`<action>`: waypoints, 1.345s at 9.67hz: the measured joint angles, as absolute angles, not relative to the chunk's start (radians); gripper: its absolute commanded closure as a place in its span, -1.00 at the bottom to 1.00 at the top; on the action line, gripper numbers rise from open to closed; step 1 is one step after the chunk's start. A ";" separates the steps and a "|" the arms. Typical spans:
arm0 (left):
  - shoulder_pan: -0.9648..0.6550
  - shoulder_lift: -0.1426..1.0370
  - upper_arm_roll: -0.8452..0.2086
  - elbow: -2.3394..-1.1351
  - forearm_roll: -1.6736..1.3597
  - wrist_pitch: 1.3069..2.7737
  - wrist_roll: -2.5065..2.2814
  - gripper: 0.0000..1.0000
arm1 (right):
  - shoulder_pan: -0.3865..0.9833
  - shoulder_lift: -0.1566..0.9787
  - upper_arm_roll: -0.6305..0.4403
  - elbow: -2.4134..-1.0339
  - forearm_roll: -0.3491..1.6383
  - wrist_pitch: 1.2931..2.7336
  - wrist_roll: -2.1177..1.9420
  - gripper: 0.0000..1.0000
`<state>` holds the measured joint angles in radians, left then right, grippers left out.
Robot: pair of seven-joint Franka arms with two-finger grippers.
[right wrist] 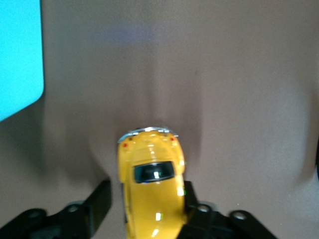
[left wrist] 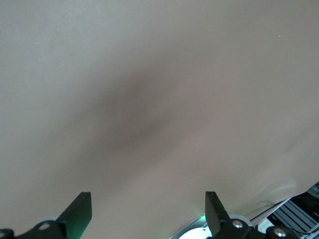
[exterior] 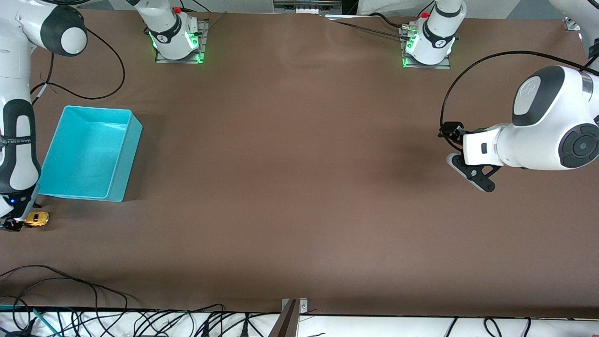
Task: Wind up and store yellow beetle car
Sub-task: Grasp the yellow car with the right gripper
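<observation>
The right end effector (right wrist: 144, 206) was down at the bench (exterior: 299, 187), its fingers closing on the car (right wrist: 152, 181) w/ a gap at one side, just nearer the camera than the bin (exterior: 89, 152), while the left end effector (left wrist: 144, 209) waited released over bare bench.
</observation>
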<state>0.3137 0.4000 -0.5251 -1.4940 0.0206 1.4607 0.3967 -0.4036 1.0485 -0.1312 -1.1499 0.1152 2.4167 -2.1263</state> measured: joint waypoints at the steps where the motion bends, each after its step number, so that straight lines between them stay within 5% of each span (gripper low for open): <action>1: 0.314 0.400 -0.525 -1.494 0.021 1.461 0.397 -1.00 | -0.404 1.044 -0.131 -1.144 0.115 2.408 -2.126 1.00; 6: 0.316 0.400 -0.524 -1.494 0.021 1.460 0.397 -1.00 | -0.404 1.007 -0.127 -1.110 0.115 2.276 -2.126 1.00; 13: 0.318 0.400 -0.522 -1.496 0.021 1.460 0.397 -1.00 | -0.390 0.765 -0.118 -1.102 0.119 1.988 -2.051 1.00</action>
<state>0.3183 0.4000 -0.5222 -1.4957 0.0206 1.4597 0.3968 -0.3902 0.7651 -0.1183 -1.1019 0.1195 1.9876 -2.0505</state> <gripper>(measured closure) 0.000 0.493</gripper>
